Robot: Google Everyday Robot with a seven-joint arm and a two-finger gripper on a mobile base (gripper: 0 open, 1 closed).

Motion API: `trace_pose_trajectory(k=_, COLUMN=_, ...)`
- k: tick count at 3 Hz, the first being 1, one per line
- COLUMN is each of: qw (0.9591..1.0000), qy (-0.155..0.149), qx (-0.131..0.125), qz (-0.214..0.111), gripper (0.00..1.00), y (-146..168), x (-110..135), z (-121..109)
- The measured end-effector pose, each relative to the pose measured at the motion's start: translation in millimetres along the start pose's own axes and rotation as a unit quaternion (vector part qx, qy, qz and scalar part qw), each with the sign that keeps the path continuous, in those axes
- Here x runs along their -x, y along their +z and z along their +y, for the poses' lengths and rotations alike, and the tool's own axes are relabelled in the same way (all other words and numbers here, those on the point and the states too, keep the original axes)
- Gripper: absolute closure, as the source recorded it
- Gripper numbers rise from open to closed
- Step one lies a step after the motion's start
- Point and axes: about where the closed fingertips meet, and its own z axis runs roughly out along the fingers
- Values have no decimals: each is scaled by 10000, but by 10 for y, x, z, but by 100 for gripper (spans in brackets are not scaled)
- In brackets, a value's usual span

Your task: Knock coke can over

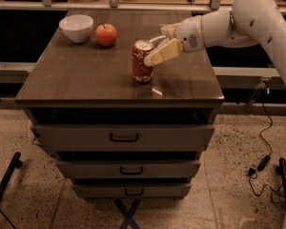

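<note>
The coke can (142, 62) is red with a silver top and stands upright near the middle of the dark table top (86, 75). My gripper (149, 52) reaches in from the right on the white arm, at the can's upper right side. Its fingers are open: the cream front finger (163, 52) lies against or just beside the can's upper right edge, and the thick back finger (157, 38) is to the right of the can's top. The gripper holds nothing.
A red-orange apple (106, 34) and a white bowl (76, 27) sit at the table's back left. The table is a drawer cabinet with three drawers (124, 137). A counter edge runs behind it. Cables lie on the floor at the right (262, 161).
</note>
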Motion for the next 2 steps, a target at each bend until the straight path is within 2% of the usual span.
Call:
trace_pose_trajectory(k=1, qw=9971, qy=124, qx=95, qz=-747, gripper=0, y=228, x=-349, z=145)
trace_pose_trajectory(k=2, qw=9922, qy=86, qx=50, qz=-1240, gripper=0, y=314, x=-456, z=211)
